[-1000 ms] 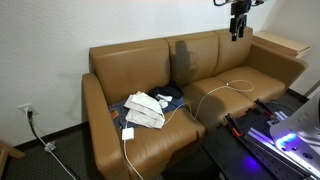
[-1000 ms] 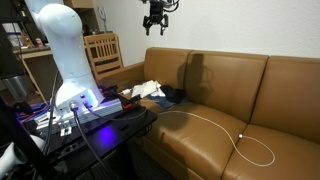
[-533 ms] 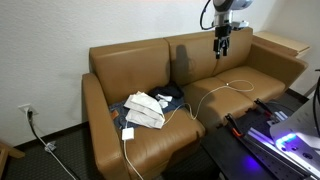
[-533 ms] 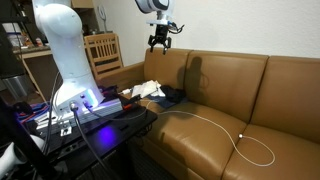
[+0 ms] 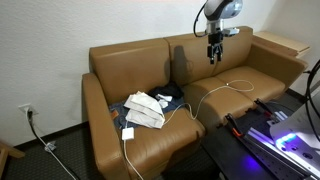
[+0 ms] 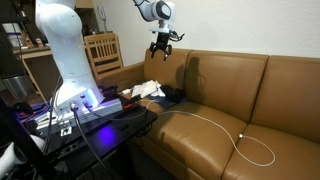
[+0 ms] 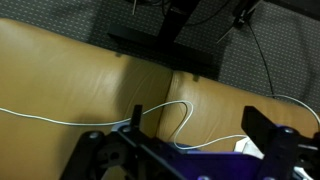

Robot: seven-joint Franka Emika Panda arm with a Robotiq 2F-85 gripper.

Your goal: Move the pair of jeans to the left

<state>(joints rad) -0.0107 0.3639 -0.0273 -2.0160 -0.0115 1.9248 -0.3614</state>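
The dark blue jeans [image 5: 168, 97] lie on one end cushion of the brown sofa, mostly under a white cloth [image 5: 146, 109]. They also show in the other exterior view [image 6: 172, 97], beside the white cloth [image 6: 148, 90]. My gripper [image 5: 213, 55] hangs open and empty in the air in front of the sofa's backrest, over the middle cushion and well away from the jeans. It also shows in the other exterior view [image 6: 160, 48]. In the wrist view the gripper [image 7: 200, 130] has its jaws wide apart with nothing between them.
A thin white cable [image 5: 215, 90] runs across all three seat cushions and loops on the bare end one [image 6: 255, 150]; it also shows in the wrist view [image 7: 150, 108]. The robot's base and a dark stand [image 6: 90, 115] are in front of the sofa. A wooden chair [image 6: 103, 50] stands beside it.
My gripper has come down from high near the wall to the level of the backrest and shifted toward the sofa's middle. The clothes and cable have not moved.
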